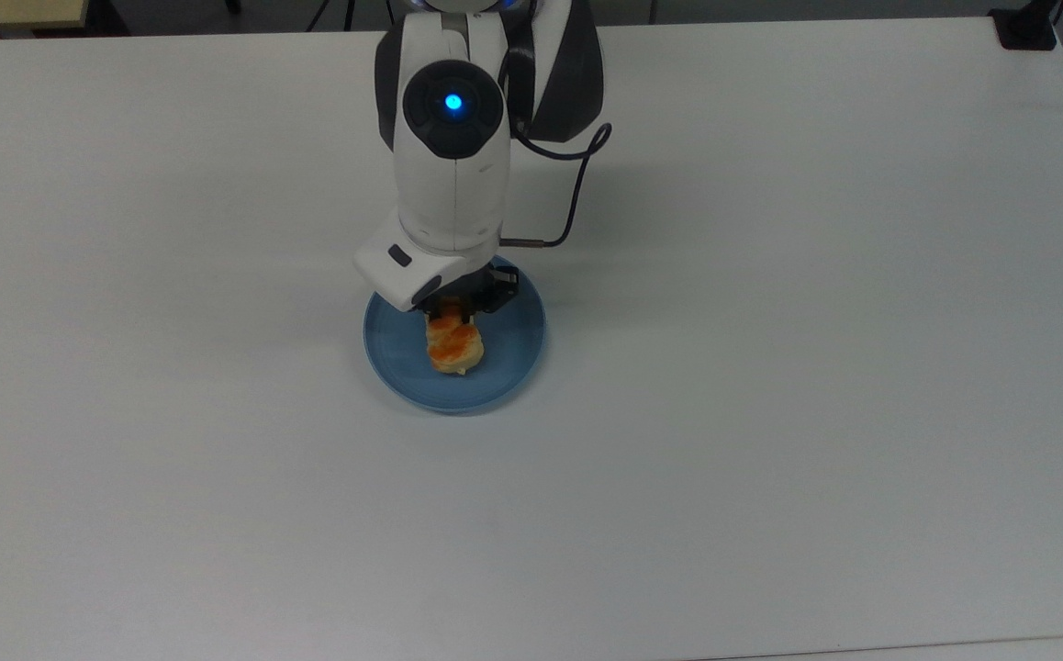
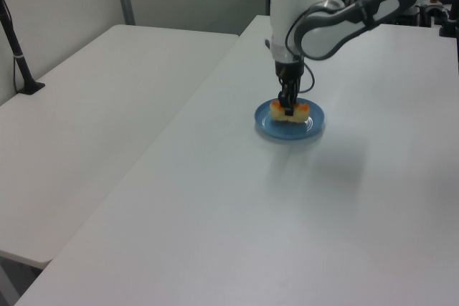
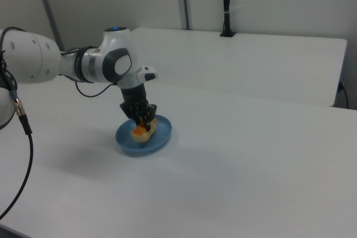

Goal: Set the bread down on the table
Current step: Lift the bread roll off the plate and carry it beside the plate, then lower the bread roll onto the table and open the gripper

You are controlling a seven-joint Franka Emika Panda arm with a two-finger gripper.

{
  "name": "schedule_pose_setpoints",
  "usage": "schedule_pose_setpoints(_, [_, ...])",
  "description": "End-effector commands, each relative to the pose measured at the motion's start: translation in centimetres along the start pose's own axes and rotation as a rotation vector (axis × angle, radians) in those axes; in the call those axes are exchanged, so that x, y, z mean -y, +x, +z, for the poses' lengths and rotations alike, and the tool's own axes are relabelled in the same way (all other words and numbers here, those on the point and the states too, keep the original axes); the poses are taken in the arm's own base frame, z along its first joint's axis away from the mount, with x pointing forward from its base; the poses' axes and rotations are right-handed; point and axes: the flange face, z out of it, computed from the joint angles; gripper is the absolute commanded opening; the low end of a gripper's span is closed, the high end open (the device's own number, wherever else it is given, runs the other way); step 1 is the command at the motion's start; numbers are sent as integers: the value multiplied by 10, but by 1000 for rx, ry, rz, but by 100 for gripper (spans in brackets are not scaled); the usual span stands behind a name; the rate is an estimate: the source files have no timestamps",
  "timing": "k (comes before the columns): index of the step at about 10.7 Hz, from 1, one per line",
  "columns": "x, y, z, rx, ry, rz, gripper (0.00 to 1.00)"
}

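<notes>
Right now the gripper [image 1: 454, 312] is closing its fingers on the bread [image 1: 452, 344], gripping it around its middle. Seen in the left view, the gripper [image 2: 287, 105] is pointing straight down over the middle of the bread [image 2: 290, 114], one dark finger crossing its near side. Whether the bread is resting on the plate [image 1: 513, 353] or hanging just clear of it is hard to say; in the right view the bread [image 3: 140, 130] is sitting low over the plate [image 3: 162, 135], with the gripper [image 3: 143, 120] pressing in from above. The plate [image 2: 313, 127] is lying on the table [image 1: 770, 367], near its middle in the top view. A black cable [image 1: 577, 197] is looping off the wrist on the top view's right.
</notes>
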Motion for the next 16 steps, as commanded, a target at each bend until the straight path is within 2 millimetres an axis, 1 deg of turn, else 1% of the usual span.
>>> schedule_pose_setpoints(1, [-62, -16, -51, 14, -14, -43, 33])
schedule_pose_setpoints(3, [-122, -18, -53, 6, -63, -55, 33])
schedule_pose_setpoints(4, [-156, -22, -44, 17, -73, -60, 33])
schedule_pose_setpoints(5, [-184, -25, -33, 16, -74, -78, 33])
schedule_pose_setpoints(6, [-208, -24, -16, -2, -81, -75, 34])
schedule_pose_setpoints(7, [-222, -22, 1, -21, -90, -65, 35])
schedule_pose_setpoints(8, [-229, -19, 14, -40, -96, -55, 37])
schedule_pose_setpoints(9, [-230, -17, 24, -45, -98, -54, 43])
schedule_pose_setpoints(10, [-233, -18, 24, -45, -97, -47, 54])
schedule_pose_setpoints(12, [-231, -19, 23, -43, -95, -41, 98])
schedule_pose_setpoints(13, [-229, -18, 17, -49, -95, -31, 100])
schedule_pose_setpoints(14, [-224, -18, 0, -68, -95, -8, 100])
schedule_pose_setpoints(15, [-215, -20, -24, -78, -88, 23, 100])
schedule_pose_setpoints(16, [-195, -24, -54, -70, -81, 30, 100])
